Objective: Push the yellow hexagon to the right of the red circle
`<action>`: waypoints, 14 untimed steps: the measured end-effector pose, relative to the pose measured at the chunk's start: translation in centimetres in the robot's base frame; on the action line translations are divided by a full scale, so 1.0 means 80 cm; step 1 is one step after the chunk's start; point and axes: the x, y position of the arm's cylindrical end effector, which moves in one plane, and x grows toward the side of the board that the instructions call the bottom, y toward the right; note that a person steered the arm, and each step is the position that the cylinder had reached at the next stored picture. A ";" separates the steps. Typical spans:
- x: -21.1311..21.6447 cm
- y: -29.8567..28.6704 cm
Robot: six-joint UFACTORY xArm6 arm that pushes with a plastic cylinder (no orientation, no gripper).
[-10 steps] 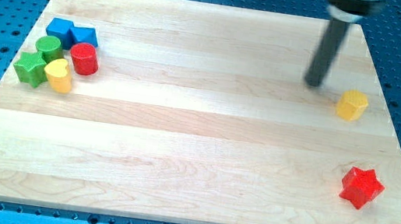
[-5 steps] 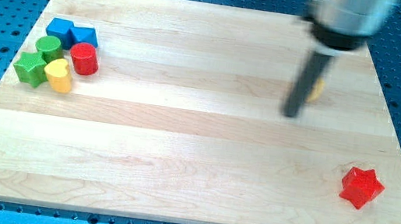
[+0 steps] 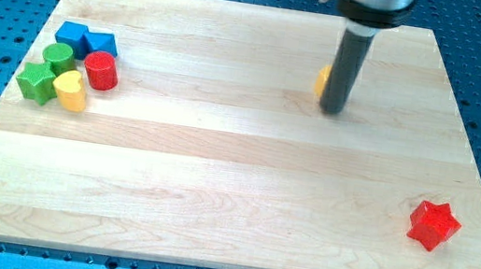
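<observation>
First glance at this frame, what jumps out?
The dark rod, upper centre-right, with my tip on the board and the yellow hexagon mostly hidden behind it, only a sliver showing on its left. Then the cluster at the view's left around the red circle, and a lone red star at the lower right.

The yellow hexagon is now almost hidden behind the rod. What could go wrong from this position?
1. Only a sliver of the yellow hexagon shows at the left of my tip, so contact may be off-centre and the block could slip past the rod.
2. The red circle sits tight among the yellow heart, green blocks and blue blocks; a push carried too far could knock that cluster apart.
</observation>
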 end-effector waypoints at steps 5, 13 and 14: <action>-0.059 -0.181; -0.038 -0.296; -0.014 -0.230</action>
